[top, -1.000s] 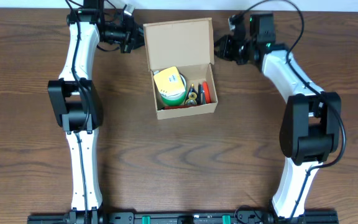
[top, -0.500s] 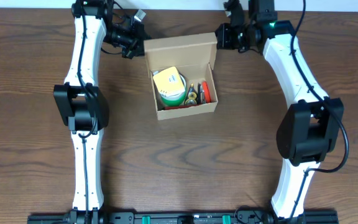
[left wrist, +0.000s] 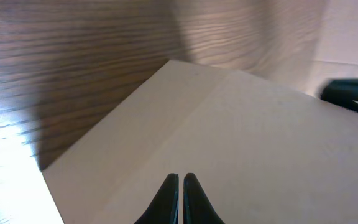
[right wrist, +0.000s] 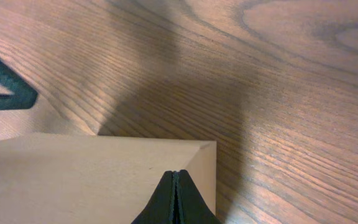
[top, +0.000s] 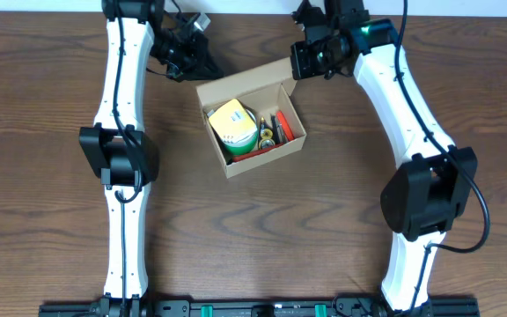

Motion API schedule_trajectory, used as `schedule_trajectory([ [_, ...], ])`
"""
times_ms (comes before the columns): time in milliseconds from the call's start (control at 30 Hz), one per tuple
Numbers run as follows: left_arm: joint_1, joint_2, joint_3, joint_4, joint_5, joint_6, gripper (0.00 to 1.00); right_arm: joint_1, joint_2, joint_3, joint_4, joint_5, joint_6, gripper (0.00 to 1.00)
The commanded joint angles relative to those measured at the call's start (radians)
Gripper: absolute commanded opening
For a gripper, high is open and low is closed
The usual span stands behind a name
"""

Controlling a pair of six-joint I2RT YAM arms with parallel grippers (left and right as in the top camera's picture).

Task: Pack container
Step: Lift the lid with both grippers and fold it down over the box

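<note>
The tan cardboard container [top: 268,156] sits mid-table, turned at an angle. Its flap lid [top: 240,84] stands up at the far side. Inside are a yellow pad on a green tape roll [top: 234,123] and red and dark tools [top: 280,126]. My left gripper [top: 201,63] is shut, its tips against the back of the flap's left end [left wrist: 241,137]. My right gripper [top: 296,62] is shut, its tips at the flap's right corner [right wrist: 92,180]. In the wrist views the left gripper [left wrist: 180,178] and the right gripper [right wrist: 174,173] both rest on plain cardboard.
The brown wooden table [top: 341,220] surrounds the box. The table's far edge [top: 465,9] lies just behind both grippers. The right gripper's dark tip shows at the edge of the left wrist view [left wrist: 353,96], and the left gripper's in the right wrist view [right wrist: 2,87].
Both grippers have moved in behind the flap and pushed it towards the box. The box has turned counterclockwise and shifted slightly left.
</note>
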Motion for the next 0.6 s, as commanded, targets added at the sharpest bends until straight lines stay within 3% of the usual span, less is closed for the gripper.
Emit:
schedule_trajectory([
  [0,-0.031,-0.071,0.018,-0.078,-0.122,0.006,0.06,0.019,-0.074,0.029,-0.013,0.047,-0.036,0.01],
  [567,-0.15,-0.182,0.018,-0.078,-0.337,-0.093,0.05,0.032,-0.141,0.029,-0.153,0.114,-0.107,0.01],
])
